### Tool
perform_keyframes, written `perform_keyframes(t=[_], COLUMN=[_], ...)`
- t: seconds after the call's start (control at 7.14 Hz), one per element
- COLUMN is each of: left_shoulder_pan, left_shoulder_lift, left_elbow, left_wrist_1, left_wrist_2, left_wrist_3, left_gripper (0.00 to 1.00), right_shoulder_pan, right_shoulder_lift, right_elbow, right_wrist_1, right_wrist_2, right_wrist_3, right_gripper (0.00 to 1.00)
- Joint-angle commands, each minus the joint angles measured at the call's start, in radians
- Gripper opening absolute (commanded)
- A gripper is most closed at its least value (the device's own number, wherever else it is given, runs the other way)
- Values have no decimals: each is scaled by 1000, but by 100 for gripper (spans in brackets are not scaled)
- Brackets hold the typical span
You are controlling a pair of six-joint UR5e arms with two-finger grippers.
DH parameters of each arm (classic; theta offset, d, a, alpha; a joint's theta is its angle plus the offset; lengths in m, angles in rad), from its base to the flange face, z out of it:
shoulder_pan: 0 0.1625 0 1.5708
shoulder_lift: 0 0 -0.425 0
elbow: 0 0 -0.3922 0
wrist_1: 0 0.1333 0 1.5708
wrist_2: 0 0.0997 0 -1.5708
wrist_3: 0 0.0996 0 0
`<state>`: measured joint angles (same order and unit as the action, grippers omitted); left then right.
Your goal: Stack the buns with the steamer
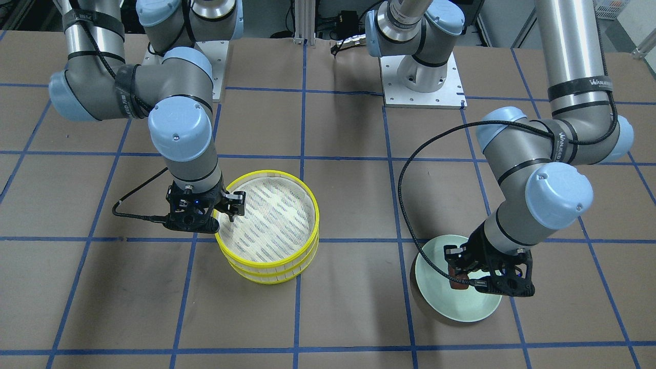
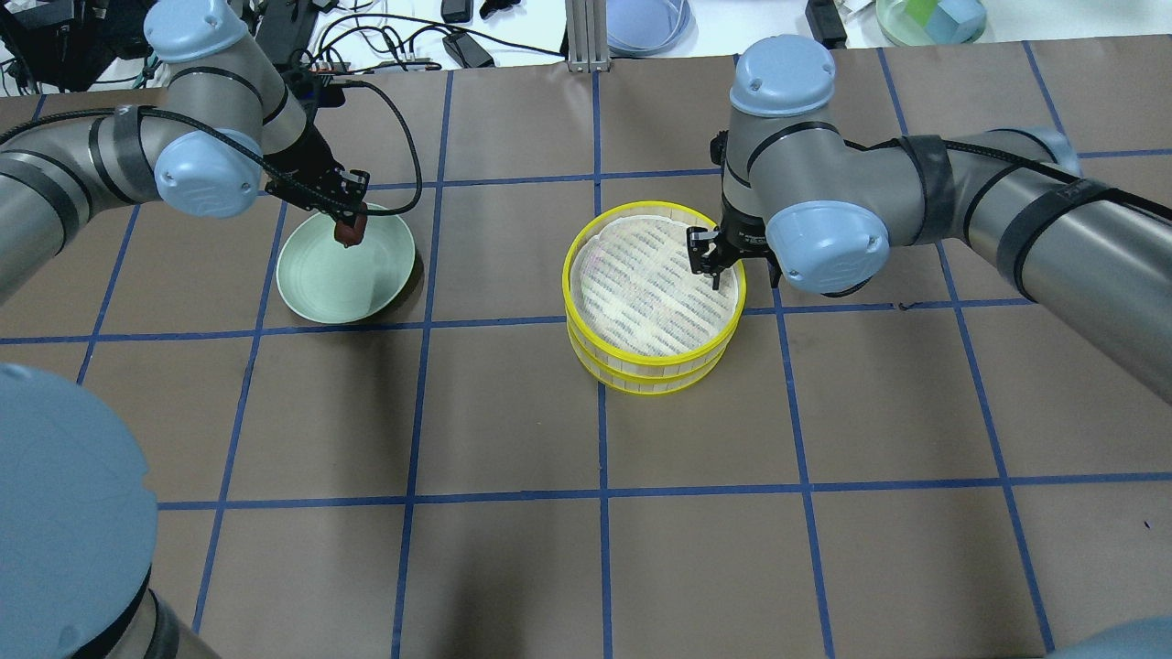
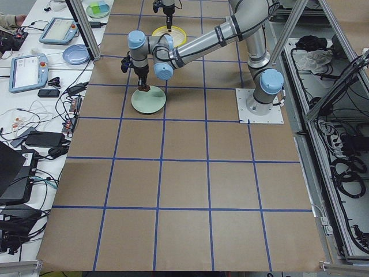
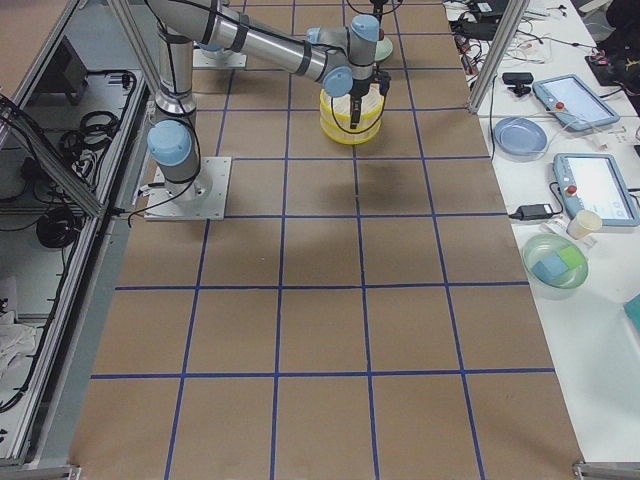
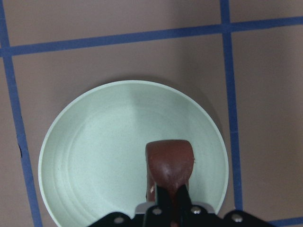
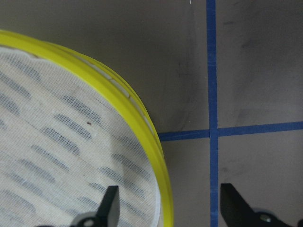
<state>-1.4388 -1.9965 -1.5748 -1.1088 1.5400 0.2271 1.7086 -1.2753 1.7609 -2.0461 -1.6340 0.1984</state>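
Note:
My left gripper is shut on the dark reddish-brown bun and holds it over the pale green plate. The left wrist view shows the bun between the fingers above the plate. My right gripper is open at the rim of the yellow steamer, which has two stacked tiers and a white mesh liner on top. One finger is inside the rim and one outside. The cream-white bun is out of view.
The brown table has a grid of blue tape lines. The two arm bases stand at the robot's edge. On the white bench beyond the table are a blue plate, a green bowl and cables.

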Motion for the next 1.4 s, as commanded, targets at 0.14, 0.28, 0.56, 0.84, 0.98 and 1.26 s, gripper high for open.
perform_keyframes(t=[0.14,0.28,0.56,0.84,0.98,1.26], left_shoulder_pan=[-145,-244,-421,-504,-524,-541], left_shoulder_lift=[102,120,117,114,98,75], left_elbow=[2,3,3,3,1,-1], left_wrist_1=[-88,-88,-83,-72,-69,-2], left_wrist_2=[6,12,38,13,-26,-59], left_wrist_3=[-206,-289,-450,-515,-547,-561], left_gripper=[2,2,2,1,2,3], right_shoulder_pan=[-6,-18,-21,-23,-27,-197], right_shoulder_lift=[-190,-263,-323,-329,-320,-311], right_elbow=[-49,-111,-274,-339,-337,-345], right_wrist_1=[147,278,503,572,572,595], right_wrist_2=[25,49,83,77,74,106], right_wrist_3=[-1,-1,3,-4,-4,-84], right_gripper=[100,100,100,100,100,100])
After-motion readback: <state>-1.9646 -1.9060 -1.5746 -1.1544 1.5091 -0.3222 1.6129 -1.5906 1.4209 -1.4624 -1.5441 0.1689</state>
